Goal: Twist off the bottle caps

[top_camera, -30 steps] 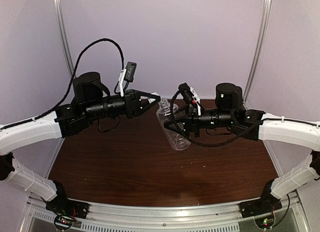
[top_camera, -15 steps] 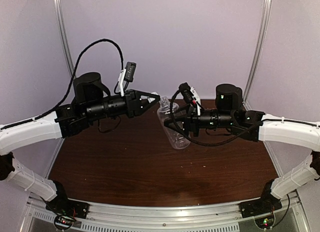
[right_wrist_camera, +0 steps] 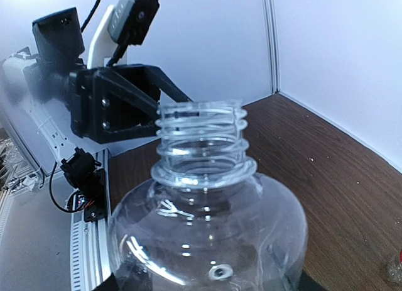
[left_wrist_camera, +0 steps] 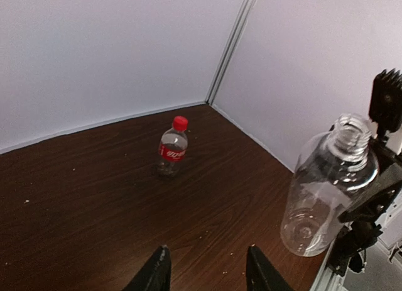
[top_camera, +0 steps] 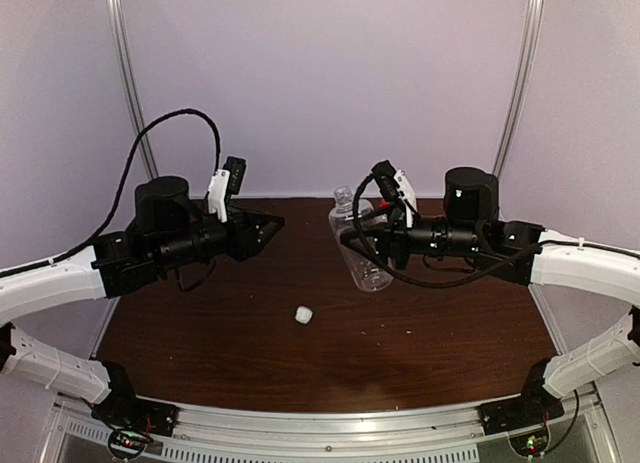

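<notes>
My right gripper (top_camera: pixel 354 246) is shut on the plain clear bottle (top_camera: pixel 366 255) and holds it tilted above the table. Its threaded neck (right_wrist_camera: pixel 200 135) is bare, with no cap on it. The white cap (top_camera: pixel 303 314) lies loose on the table in front of the bottle. My left gripper (top_camera: pixel 271 230) is open and empty, well to the left of the bottle; its fingers stand apart in the left wrist view (left_wrist_camera: pixel 208 249). The red-labelled bottle (left_wrist_camera: pixel 172 148) stands upright near the far corner with its red cap (left_wrist_camera: pixel 180 122) on. It is mostly hidden in the top view.
White walls and metal posts (left_wrist_camera: pixel 231 44) close in the dark wooden table (top_camera: pixel 220 343) at the back and sides. Small crumbs (left_wrist_camera: pixel 207 236) lie on the wood. The left arm's camera mount (right_wrist_camera: pixel 129 24) shows behind the bottle neck in the right wrist view.
My left gripper has drawn back to the left, away from the bottle's neck. The white cap is off the bottle and lies on the table. The right gripper has shifted the bottle slightly right.
</notes>
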Robot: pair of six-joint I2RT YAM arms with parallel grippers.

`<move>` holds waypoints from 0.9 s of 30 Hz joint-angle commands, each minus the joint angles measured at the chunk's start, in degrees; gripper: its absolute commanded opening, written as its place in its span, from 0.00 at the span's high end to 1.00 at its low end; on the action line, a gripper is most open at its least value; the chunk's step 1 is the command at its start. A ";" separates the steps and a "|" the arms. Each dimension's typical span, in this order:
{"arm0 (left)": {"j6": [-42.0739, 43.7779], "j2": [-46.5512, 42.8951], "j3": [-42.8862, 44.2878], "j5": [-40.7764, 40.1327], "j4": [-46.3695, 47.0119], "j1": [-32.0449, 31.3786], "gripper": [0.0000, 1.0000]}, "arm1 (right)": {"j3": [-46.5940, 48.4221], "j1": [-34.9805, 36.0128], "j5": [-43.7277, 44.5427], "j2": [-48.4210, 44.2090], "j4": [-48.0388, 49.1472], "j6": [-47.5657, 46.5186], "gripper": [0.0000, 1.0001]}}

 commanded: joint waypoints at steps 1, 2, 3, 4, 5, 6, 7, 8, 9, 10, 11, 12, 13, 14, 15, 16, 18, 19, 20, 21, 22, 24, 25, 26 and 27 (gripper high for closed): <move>2.18 -2.23 -6.54 -8.96 -1.40 0.99 0.58 | -0.89 -0.42 2.99 -1.78 -0.16 -0.83 0.53; 2.33 -2.50 -7.82 -9.56 -1.14 1.03 0.58 | -1.18 -0.49 3.20 -1.80 -0.10 -0.83 0.53; 2.40 -2.55 -8.70 -9.86 -0.83 1.03 0.58 | -1.44 -0.52 3.31 -1.80 0.06 -0.75 0.53; 2.62 -2.48 -9.51 -9.71 -0.38 1.04 0.57 | -1.71 -0.58 3.43 -1.80 0.29 -0.70 0.53; 2.86 -2.13 -10.29 -9.11 0.30 1.08 0.56 | -1.93 -0.65 3.47 -1.80 0.43 -0.66 0.53; 3.12 -1.77 -10.90 -8.26 0.94 1.04 0.55 | -2.09 -0.69 3.64 -1.74 0.45 -0.58 0.53; 3.52 -1.26 -11.46 -7.19 1.80 1.04 0.53 | -2.20 -0.67 3.76 -1.67 0.43 -0.61 0.53; 4.16 -0.44 -12.07 -5.97 3.02 1.04 0.51 | -2.42 -0.72 4.14 -1.69 0.37 -0.69 0.53; 4.96 0.44 -12.62 -4.53 4.31 1.04 0.48 | -2.76 -0.75 4.64 -1.78 0.36 -0.66 0.53; 5.88 1.68 -13.00 -3.33 5.79 1.04 0.45 | -3.02 -0.88 5.14 -1.84 0.36 -0.65 0.53; 6.67 3.11 -13.07 -2.70 6.90 1.04 0.43 | -3.30 -1.02 5.66 -1.88 0.50 -0.61 0.53; 7.20 4.66 -12.47 -2.69 7.54 1.04 0.40 | -3.63 -1.10 6.19 -2.01 0.67 -0.53 0.53; 7.74 6.33 -11.61 -2.92 7.89 1.11 0.38 | -3.90 -1.23 6.85 -2.06 0.93 -0.37 0.52; 8.18 7.85 -10.63 -3.24 7.98 1.12 0.36 | -4.06 -1.37 7.48 -2.00 1.05 -0.12 0.52; 8.62 9.48 -9.71 -3.58 8.06 1.12 0.34 | -4.08 -1.59 8.24 -1.86 0.92 0.16 0.52; 8.93 10.87 -8.77 -4.01 8.01 1.20 0.32 | -4.00 -1.76 8.80 -1.81 0.68 0.45 0.51; 9.23 13.36 -7.09 -4.77 7.85 1.29 0.30 | -4.26 -1.85 9.81 -1.87 0.30 0.72 0.49; 9.31 14.25 -6.46 -5.10 7.68 1.36 0.30 | -4.52 -1.82 10.42 -2.03 0.23 0.64 0.49; 9.43 15.08 -5.94 -5.16 7.57 1.45 0.29 | -4.79 -1.82 11.15 -2.27 0.19 0.31 0.48; 9.49 15.53 -5.57 -5.29 7.42 1.49 0.29 | -5.05 -1.81 11.80 -2.47 0.06 0.12 0.49; 9.56 15.82 -5.41 -5.18 7.39 1.55 0.28 | -5.24 -1.81 12.23 -2.64 -0.03 -0.13 0.48; 9.78 15.39 -5.59 -4.82 8.11 1.56 0.28 | -5.68 -1.82 11.95 -2.97 -0.01 -0.78 0.48; 9.95 14.90 -5.89 -4.48 8.62 1.56 0.28 | -5.99 -1.82 11.34 -3.03 0.10 -1.23 0.49; 10.19 14.37 -5.91 -3.97 8.86 1.62 0.27 | -6.34 -1.83 10.40 -3.10 0.50 -1.64 0.49; 10.42 13.73 -5.97 -3.20 8.87 1.65 0.27 | -6.81 -1.82 9.33 -3.04 0.98 -2.01 0.49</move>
